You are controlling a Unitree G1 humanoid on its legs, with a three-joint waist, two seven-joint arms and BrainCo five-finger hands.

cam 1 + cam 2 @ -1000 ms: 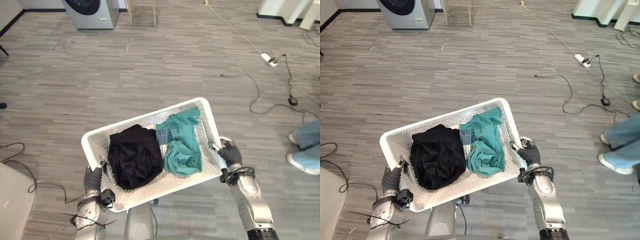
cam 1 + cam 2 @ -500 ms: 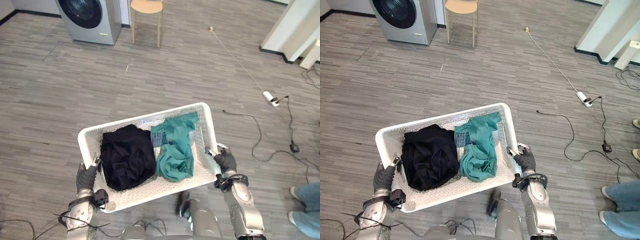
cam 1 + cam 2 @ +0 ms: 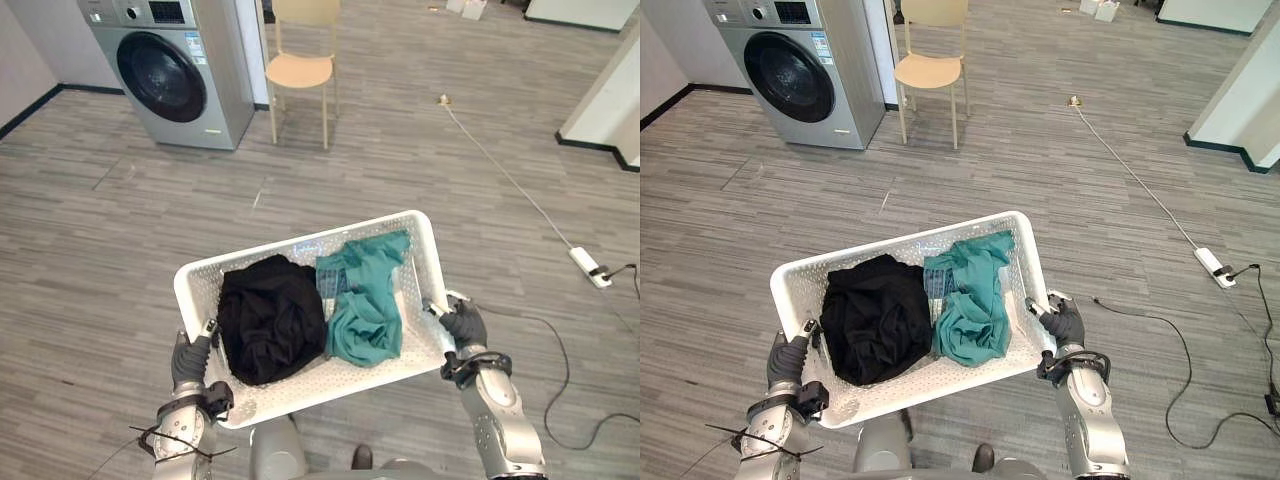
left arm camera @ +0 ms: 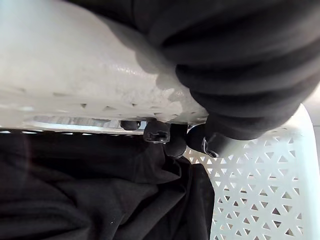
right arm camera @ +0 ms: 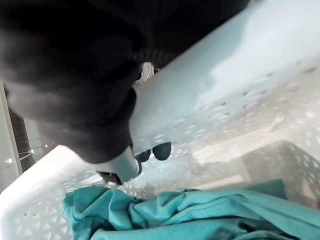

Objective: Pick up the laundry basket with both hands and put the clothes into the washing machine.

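Note:
I carry a white perforated laundry basket [image 3: 203, 275] in front of me, off the floor. A black garment [image 3: 270, 317] fills its left half and a teal garment [image 3: 365, 297] its right half. My left hand [image 3: 190, 358] is curled round the basket's left rim, with dark fingertips [image 4: 170, 141] hooked over the edge beside the black cloth [image 4: 90, 195]. At the right rim my right hand [image 3: 462, 325] grips the same way, its fingertips [image 5: 155, 151] inside above the teal cloth [image 5: 190, 212]. The grey washing machine [image 3: 175, 65], its round door closed, stands far ahead on the left.
A tan chair [image 3: 300, 65] stands just right of the washing machine. A white cable runs across the wooden floor to a power strip [image 3: 588, 266] at the right, with a black cable [image 3: 560, 400] looping nearby. A white wall corner [image 3: 610, 100] rises at the far right.
The view has lifted and moved forward: the washing machine and chair now show fuller and nearer. Both hands keep the same hold on the basket; the clothes have not shifted. The person's legs have left view.

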